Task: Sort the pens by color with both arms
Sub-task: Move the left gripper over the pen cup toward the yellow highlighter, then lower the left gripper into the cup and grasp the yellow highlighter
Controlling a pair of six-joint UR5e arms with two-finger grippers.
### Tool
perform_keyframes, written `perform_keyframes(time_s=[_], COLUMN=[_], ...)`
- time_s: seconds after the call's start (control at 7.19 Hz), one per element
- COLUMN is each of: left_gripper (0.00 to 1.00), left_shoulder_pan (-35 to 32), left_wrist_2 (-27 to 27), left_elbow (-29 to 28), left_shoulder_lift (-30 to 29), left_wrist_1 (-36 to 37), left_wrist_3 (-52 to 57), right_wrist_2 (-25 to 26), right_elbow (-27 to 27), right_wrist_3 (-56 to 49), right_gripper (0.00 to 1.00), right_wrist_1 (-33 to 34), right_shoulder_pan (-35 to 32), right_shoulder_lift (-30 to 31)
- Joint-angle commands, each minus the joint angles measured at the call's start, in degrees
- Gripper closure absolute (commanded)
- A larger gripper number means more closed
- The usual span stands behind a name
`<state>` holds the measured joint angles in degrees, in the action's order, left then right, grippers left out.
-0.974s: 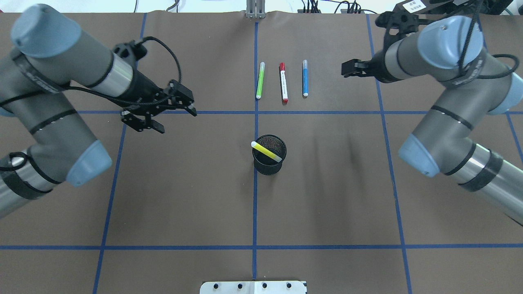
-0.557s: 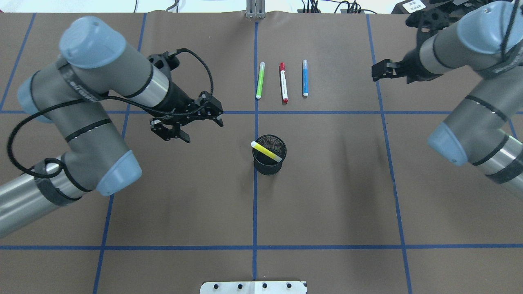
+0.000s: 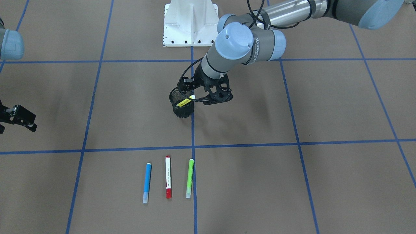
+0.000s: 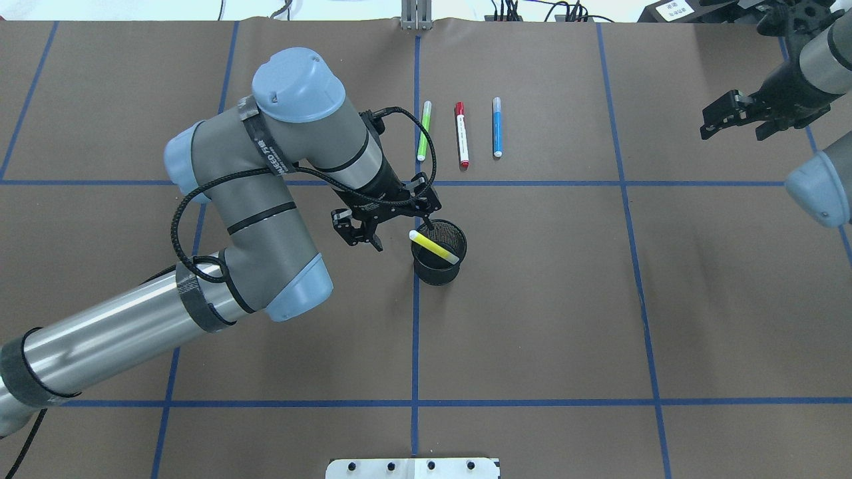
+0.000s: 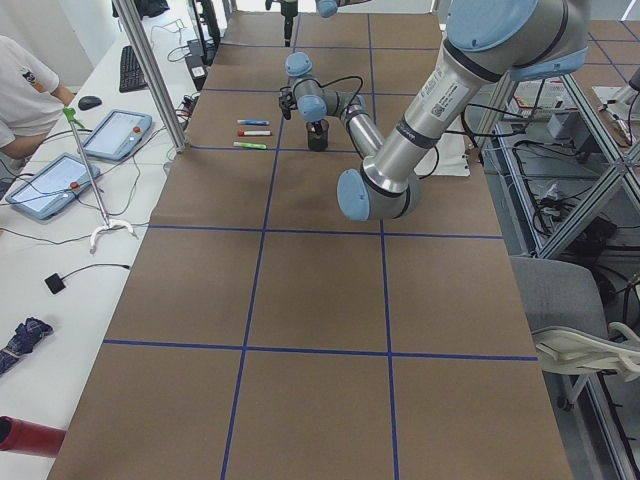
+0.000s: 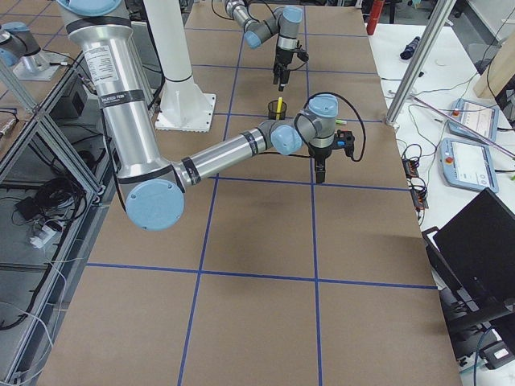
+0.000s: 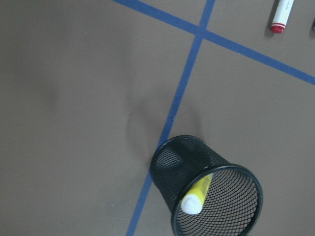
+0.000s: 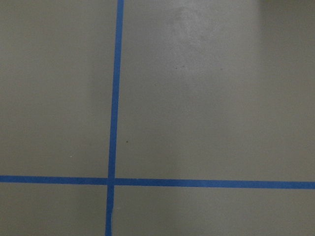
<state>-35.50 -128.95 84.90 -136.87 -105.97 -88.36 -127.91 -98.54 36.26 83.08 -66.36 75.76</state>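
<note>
At the bottom edge of the overhead view sits the robot's white base plate (image 4: 413,468). From it the desk (image 4: 532,319) runs away, covered in flat brown paper and ruled into large squares by blue tape lines (image 4: 414,346). Along the far edge, at the top of the frame, are a grey metal post (image 4: 416,16) and a tangle of black cables (image 4: 532,12). In the left side view a white bench (image 5: 60,230) runs down the frame's left with tablets (image 5: 115,135) and a keyboard (image 5: 132,65). A person (image 5: 20,90) in a white shirt is at the upper left, and a grey chair (image 5: 580,320) stands at the lower right.

A black mesh cup (image 4: 436,274) stands upright mid-desk on the central tape line. The yellow pen (image 4: 434,247) leans slantwise inside it, its white end over the rim at the cup's upper left. The left arm (image 4: 266,199) reaches in from the lower left. The left tool (image 4: 403,236) hangs there spread wide and empty, one finger over the cup's rim, the other just beside the cup. Beyond the next cross line the light green pen (image 4: 424,131), the red-capped white pen (image 4: 461,135) and the blue pen (image 4: 497,127) lie parallel, apart from one another. The right tool (image 4: 732,126) hovers at the upper right edge, well apart from them, its fingers apparently spread and holding nothing.
</note>
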Motion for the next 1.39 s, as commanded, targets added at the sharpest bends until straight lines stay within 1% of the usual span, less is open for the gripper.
perform_keyframes(time_s=[0.0, 0.14, 0.28, 0.42, 0.7, 0.83, 1.11, 1.25], left_gripper=[0.21, 0.25, 0.35, 0.39, 0.39, 0.51, 0.90, 1.00], left_shoulder_pan=[0.3, 0.4, 0.4, 0.4, 0.4, 0.4, 0.4, 0.4], left_wrist_2=[0.0, 0.1, 0.1, 0.1, 1.2, 1.2, 1.2, 1.2], left_elbow=[-1.6, -2.0, -2.2, -3.1, -4.0, -4.0, -4.0, -4.0], left_shoulder_lift=[-0.4, -0.5, -0.5, -0.5, -0.5, -0.6, -0.6, -0.6], left_wrist_1=[-2.1, -2.2, -2.9, -4.1, -5.5, -5.6, -5.6, -5.8], left_wrist_3=[-0.1, -0.1, -0.1, -0.1, -0.1, -0.1, -0.1, -0.1], right_wrist_2=[0.4, 0.5, 0.5, 0.6, 0.6, 0.6, 0.6, 0.8], right_elbow=[0.2, 0.2, 0.2, 0.2, 0.6, 0.6, 0.5, 0.5], right_wrist_3=[-0.2, -0.3, -0.3, -0.3, -0.3, -0.3, -0.3, -0.3], right_gripper=[0.01, 0.01, 0.01, 0.01, 0.01, 0.01, 0.01, 0.01], right_wrist_1=[-0.3, -0.3, -0.3, -0.4, -0.4, -0.4, -0.5, -0.5], right_shoulder_pan=[0.0, 0.0, 0.0, 0.0, 0.0, 0.0, 0.0, 0.0], right_shoulder_lift=[0.2, 0.3, 0.4, 0.4, 0.8, 0.8, 1.1, 1.1])
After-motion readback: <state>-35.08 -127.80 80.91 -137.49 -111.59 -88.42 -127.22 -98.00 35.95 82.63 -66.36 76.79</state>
